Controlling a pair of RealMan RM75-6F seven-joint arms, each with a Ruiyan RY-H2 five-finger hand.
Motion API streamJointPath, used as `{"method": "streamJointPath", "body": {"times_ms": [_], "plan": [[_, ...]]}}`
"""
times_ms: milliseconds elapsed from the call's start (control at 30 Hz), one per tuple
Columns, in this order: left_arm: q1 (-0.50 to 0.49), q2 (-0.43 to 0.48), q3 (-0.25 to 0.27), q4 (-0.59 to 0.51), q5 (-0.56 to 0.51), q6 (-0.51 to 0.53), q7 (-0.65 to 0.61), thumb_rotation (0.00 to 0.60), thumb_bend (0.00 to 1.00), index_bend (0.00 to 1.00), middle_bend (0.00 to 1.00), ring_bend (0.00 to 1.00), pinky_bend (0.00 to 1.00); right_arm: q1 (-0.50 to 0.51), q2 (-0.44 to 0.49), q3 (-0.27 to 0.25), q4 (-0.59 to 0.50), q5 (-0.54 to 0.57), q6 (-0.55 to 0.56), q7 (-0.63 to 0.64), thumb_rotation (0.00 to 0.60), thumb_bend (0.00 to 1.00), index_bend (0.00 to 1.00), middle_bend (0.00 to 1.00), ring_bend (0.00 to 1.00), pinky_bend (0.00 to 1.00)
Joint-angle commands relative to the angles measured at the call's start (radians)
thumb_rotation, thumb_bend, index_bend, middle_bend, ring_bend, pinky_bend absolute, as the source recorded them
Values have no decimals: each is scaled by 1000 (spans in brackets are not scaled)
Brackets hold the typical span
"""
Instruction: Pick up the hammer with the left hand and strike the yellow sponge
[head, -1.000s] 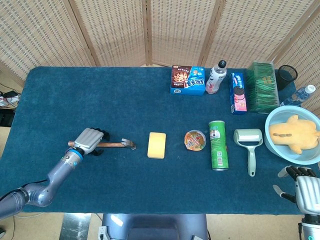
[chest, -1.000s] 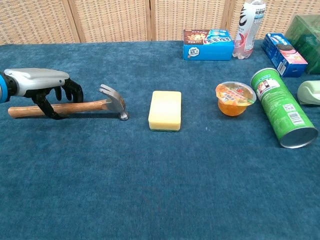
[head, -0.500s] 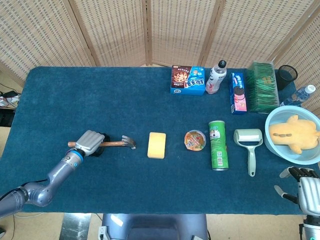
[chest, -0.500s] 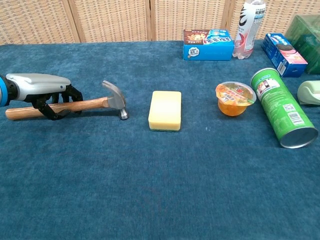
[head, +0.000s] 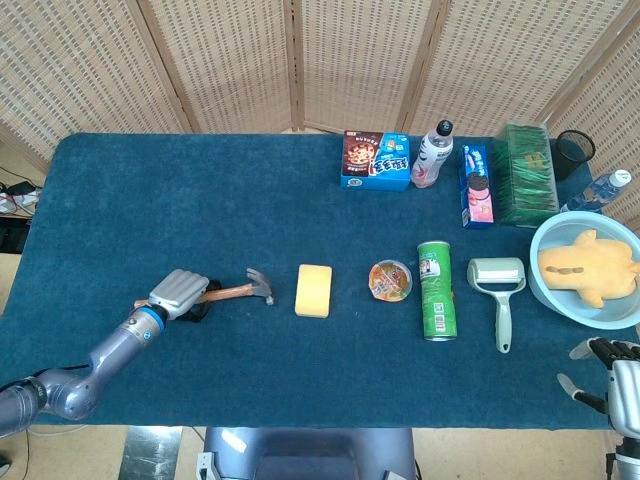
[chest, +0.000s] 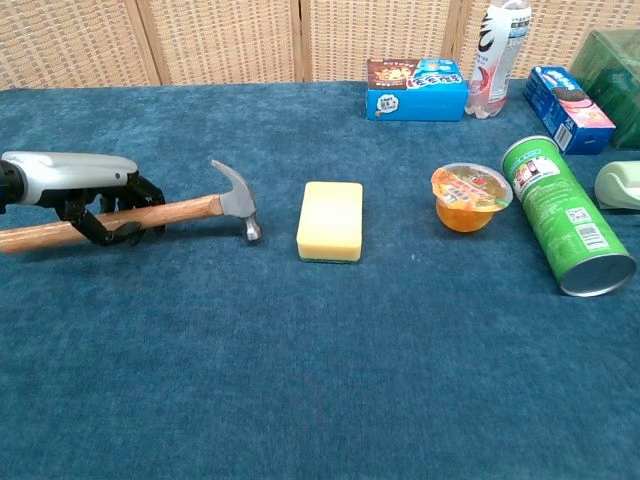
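A wooden-handled hammer (head: 240, 289) (chest: 190, 209) is at the table's left, its steel head pointing toward the yellow sponge (head: 314, 290) (chest: 331, 220). My left hand (head: 180, 293) (chest: 85, 187) grips the handle mid-length, fingers curled round it; the head end rests on the cloth. A short gap separates hammer head and sponge. My right hand (head: 610, 365) hovers near the table's front right edge, fingers spread, holding nothing; the chest view does not show it.
Right of the sponge stand a jelly cup (chest: 471, 196), a lying green can (chest: 566, 215) and a lint roller (head: 499, 289). A blue bowl (head: 548, 291) holds a yellow plush toy. Snack boxes (chest: 416, 88) and a bottle (chest: 498, 55) line the back.
My left hand has closed round the handle and drawn back slightly toward the front left. The hammer's head end still rests on the cloth.
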Motion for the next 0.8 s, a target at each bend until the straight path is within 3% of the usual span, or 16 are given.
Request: {"method": "streamJointPath", "body": {"times_ms": [33,300,467,600,800], "plan": [[29,-3,-20,-14,52,63,-71,600,747,514,545,612,711,-3,-2,1,5,-5,6,6,600,144,537,527,486,358],[75,23,-33,-25,207,176,-256,600,624,526,571,611,742,-10,-6,4,14,-4,13,10,600,144,537,527,487,358],[104,58,-20,-44,323,284,-312,600,613,546,597,612,743,-11,-5,5,13,-5,11,10,600,143,537,527,486,358],[121,93,-1,-69,401,361,-266,600,611,562,616,620,753,-7,-6,6,11,-6,3,6,600,143,537,526,486,358],[122,137,7,-144,413,374,-111,600,603,566,620,634,764,-4,-5,6,3,-10,-1,-4,600,144,537,526,486,358]]}}
